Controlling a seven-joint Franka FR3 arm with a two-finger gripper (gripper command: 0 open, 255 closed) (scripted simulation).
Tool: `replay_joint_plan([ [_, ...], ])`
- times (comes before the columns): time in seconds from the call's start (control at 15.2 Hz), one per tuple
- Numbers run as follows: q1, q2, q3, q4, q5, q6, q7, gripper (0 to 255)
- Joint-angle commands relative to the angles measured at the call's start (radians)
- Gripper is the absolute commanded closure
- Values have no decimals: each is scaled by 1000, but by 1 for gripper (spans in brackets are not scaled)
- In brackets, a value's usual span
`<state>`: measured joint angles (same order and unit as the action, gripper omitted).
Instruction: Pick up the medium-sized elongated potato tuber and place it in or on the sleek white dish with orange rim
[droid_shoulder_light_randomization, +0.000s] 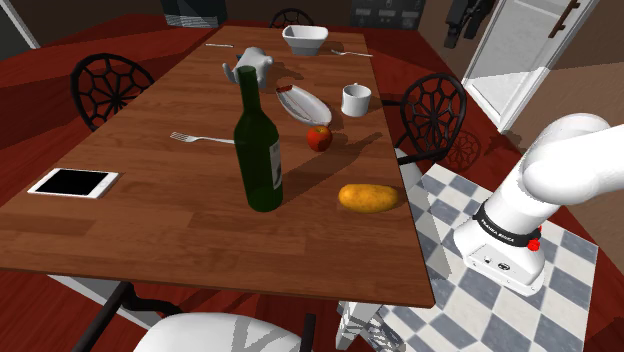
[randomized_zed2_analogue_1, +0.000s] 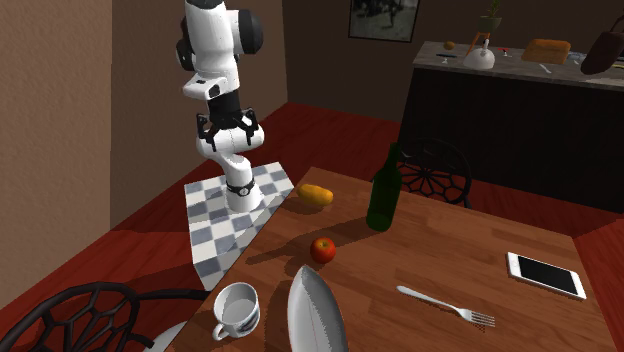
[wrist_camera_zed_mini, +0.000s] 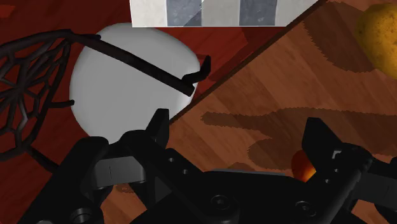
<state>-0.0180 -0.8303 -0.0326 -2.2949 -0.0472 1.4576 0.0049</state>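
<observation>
Hanging above the table's (wrist_camera_zed_mini: 286, 83) edge, the gripper (wrist_camera_zed_mini: 237, 122) has its fingers (wrist_camera_zed_mini: 159, 124) spread apart with nothing between them. The potato (droid_shoulder_light_randomization: 368, 197) lies on the table near the edge closest to the stand, well apart from the gripper. In the wrist view it sits ahead and off to the side of the finger with the apple (wrist_camera_zed_mini: 304, 167) behind it. Its long axis runs roughly across the shoulder view, left to right, so the hand likely needs to travel over and turn to close across the narrow width. The dish (droid_shoulder_light_randomization: 303, 103) waits farther up the table, just beyond the apple.
</observation>
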Motion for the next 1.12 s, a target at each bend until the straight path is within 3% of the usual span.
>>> replay_joint_plan([
  [0.0,0,0,0,0,0,0,0,0],
  [1.06,230,80,208,-310,135,428,-54,0],
])
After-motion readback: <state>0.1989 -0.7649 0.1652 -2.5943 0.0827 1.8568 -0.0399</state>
